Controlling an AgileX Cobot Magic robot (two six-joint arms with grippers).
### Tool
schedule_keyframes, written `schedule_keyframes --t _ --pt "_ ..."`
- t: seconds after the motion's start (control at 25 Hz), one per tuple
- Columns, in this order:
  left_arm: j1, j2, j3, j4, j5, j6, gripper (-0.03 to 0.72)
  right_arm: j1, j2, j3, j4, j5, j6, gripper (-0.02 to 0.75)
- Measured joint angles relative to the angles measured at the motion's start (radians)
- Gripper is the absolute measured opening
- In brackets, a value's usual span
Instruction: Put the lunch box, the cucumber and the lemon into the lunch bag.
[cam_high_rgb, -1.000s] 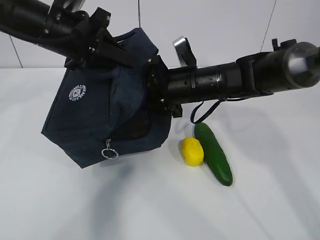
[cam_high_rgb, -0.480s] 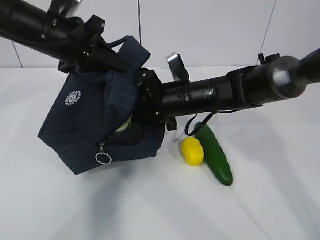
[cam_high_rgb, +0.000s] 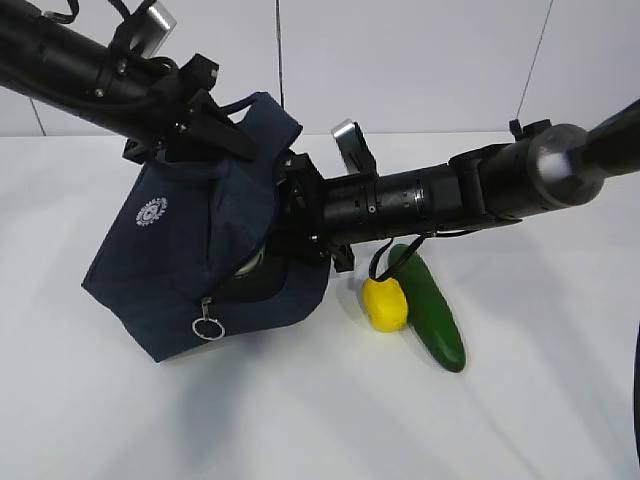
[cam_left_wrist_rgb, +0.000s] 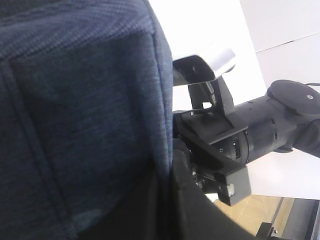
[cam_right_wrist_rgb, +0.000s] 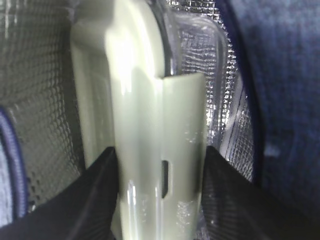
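The navy lunch bag (cam_high_rgb: 185, 250) hangs tilted, its mouth turned to the right. My left gripper (cam_high_rgb: 212, 125) is shut on the bag's top edge and holds it up; the left wrist view is filled with its navy fabric (cam_left_wrist_rgb: 75, 110). My right gripper (cam_high_rgb: 288, 238) reaches into the bag's mouth, shut on the lunch box (cam_right_wrist_rgb: 150, 125) by the sage-green lid latch. A pale sliver of the lunch box (cam_high_rgb: 251, 262) shows in the opening. The yellow lemon (cam_high_rgb: 385, 303) and the dark green cucumber (cam_high_rgb: 432, 312) lie side by side on the table, right of the bag.
The bag's silver ring pull (cam_high_rgb: 208, 328) dangles at its lower front. The bag's silver lining (cam_right_wrist_rgb: 40, 100) surrounds the lunch box. The right arm (cam_left_wrist_rgb: 260, 135) crosses above the lemon and cucumber. The white table (cam_high_rgb: 300, 420) runs to a white wall behind.
My right gripper has moved down, deeper into the bag with the lunch box. The bag has shifted slightly left and its mouth has opened wider around the gripper. Lemon and cucumber have not moved.
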Motion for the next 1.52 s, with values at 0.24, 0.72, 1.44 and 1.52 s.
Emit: schedule_keyframes --t 0.24,0.72,1.44,1.52 --pt "0.000 0.000 0.000 0.006 -0.002 0.000 -0.006 0.000 0.000 -0.001 0.000 0.002 0.000 0.374" --pt "0.000 0.000 0.000 0.016 -0.002 0.000 -0.006 0.000 0.000 -0.005 0.001 0.020 0.002 0.400" --pt "0.048 0.000 -0.002 0.036 0.040 -0.005 -0.006 0.000 0.000 -0.006 0.028 0.112 -0.084 0.403" --pt "0.069 0.000 -0.002 0.036 0.057 -0.008 -0.006 0.000 0.000 -0.006 0.026 0.130 -0.098 0.403"
